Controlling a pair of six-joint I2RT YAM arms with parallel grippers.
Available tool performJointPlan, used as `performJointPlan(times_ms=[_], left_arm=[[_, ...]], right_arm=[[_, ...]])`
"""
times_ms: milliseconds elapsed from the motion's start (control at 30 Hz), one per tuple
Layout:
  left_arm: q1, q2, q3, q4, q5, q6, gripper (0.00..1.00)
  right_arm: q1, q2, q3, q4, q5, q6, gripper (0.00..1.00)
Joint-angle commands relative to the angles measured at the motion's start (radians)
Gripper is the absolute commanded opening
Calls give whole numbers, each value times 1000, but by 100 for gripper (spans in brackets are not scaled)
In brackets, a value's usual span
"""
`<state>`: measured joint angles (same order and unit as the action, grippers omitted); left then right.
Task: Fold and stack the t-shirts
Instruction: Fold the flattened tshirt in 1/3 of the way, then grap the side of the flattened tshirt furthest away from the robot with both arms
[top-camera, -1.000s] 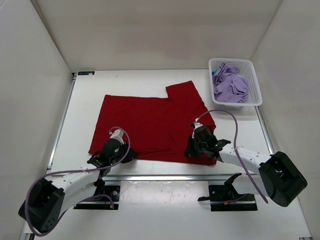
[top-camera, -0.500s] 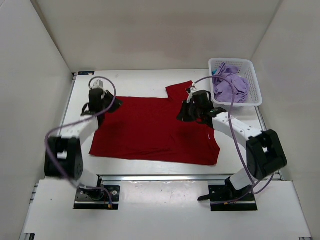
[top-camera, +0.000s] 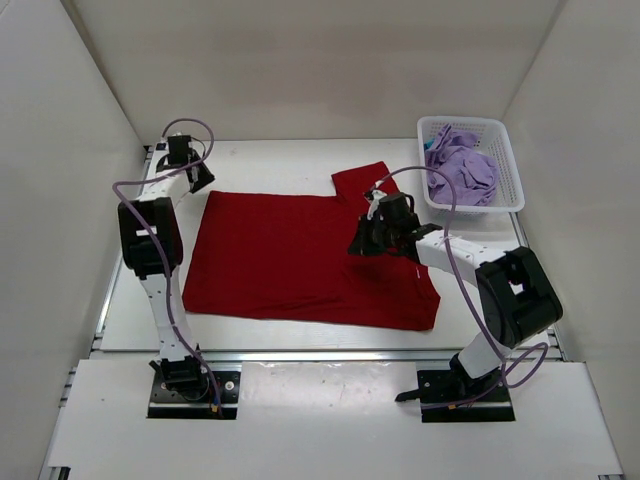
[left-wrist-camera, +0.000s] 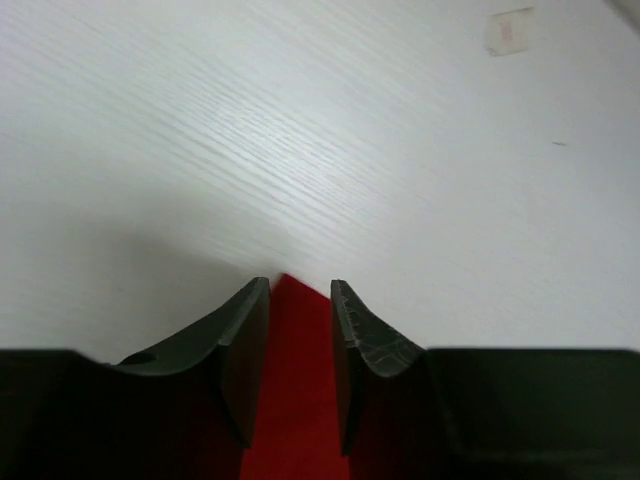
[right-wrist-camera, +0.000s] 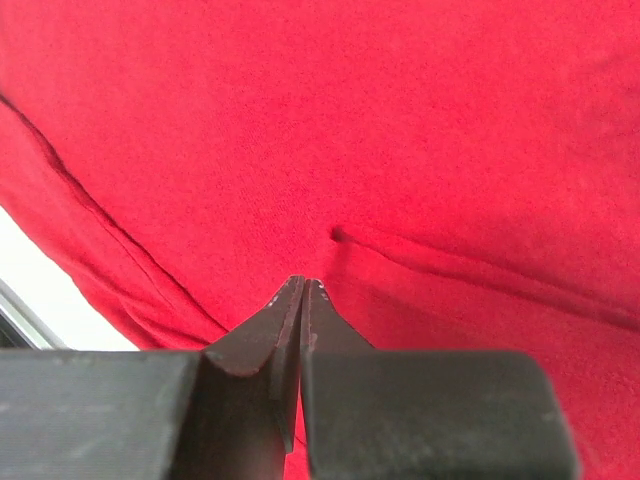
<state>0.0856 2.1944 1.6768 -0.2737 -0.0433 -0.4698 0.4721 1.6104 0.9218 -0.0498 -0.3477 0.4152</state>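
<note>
1. Top view, count: one red t-shirt (top-camera: 300, 260) lies flat mid-table. One lavender t-shirt (top-camera: 460, 172) and a teal sliver (top-camera: 431, 146) sit in the single basket (top-camera: 470, 208), far right. There are two arms.
2. Same view: the left gripper (top-camera: 198, 183) stands at the red t-shirt's far-left corner. The right gripper (top-camera: 357, 244) is over its right part.
3. Left wrist view: the left gripper (left-wrist-camera: 300, 290) is released, jaws apart. The red t-shirt (left-wrist-camera: 295, 400) corner shows in the gap, with the bare table (left-wrist-camera: 300, 120) beyond.
4. Right wrist view: the right gripper (right-wrist-camera: 302, 283) is clenched, tips touching, with no cloth visible between them. The red t-shirt (right-wrist-camera: 450, 120) lies beneath.

Bright, even light — soft shadows; wrist views perhaps slightly blurred.
</note>
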Motion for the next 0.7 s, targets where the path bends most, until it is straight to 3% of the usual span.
performJointPlan(times_ms=[0, 300, 333, 500, 567, 667], left_arm=[[2, 57, 125, -157, -73, 91, 43], [-32, 177, 302, -266, -73, 143, 53], [-30, 166, 269, -262, -73, 166, 41], [-15, 111, 141, -193, -72, 168, 38], [-14, 102, 123, -185, -78, 163, 32], [-21, 90, 126, -187, -89, 160, 17]], right_arm=[[-23, -52, -18, 68, -28, 1, 0], [-15, -35, -6, 90, -48, 0, 0], [-16, -6, 14, 90, -51, 14, 0], [-20, -3, 58, 77, -33, 8, 0], [-35, 2, 72, 85, -34, 7, 2], [-65, 41, 126, 82, -13, 0, 13]])
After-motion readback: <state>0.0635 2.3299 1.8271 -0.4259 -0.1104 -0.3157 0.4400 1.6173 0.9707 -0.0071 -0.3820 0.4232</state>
